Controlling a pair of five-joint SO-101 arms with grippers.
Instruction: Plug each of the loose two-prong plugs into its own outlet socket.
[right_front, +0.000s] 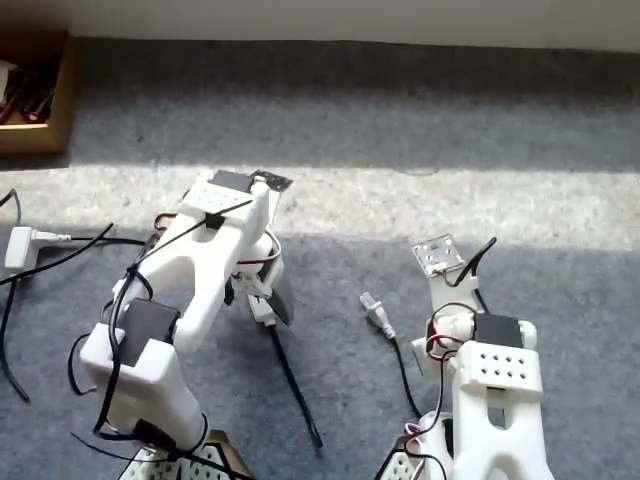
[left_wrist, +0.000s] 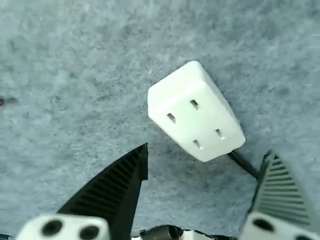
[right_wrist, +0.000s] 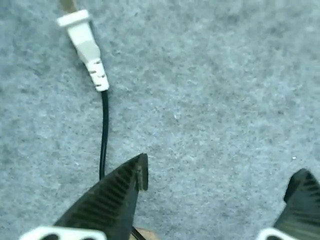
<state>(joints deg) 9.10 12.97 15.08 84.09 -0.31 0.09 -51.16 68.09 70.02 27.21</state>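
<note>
1. The bench, covered in grey felt, carries everything.
2. The left hand has its jaws fully open and holds nothing. It hangs right over the outlet block, likely to steady or seize it.
3. The right hand has its jaws apart and is empty, aimed down beside the cord, seemingly lining up a pickup.
4. The outlet block is white and lies on the bench with two slot pairs facing up. Its lead passes behind one finger.
5. The two-prong plug is white and lies loose between the arms, not yet inserted. Its prongs are hard to make out.
6. A white piece lies at the bench's left side. I cannot tell if it is a second plug.
7. The black cord trails from the plug.
</note>
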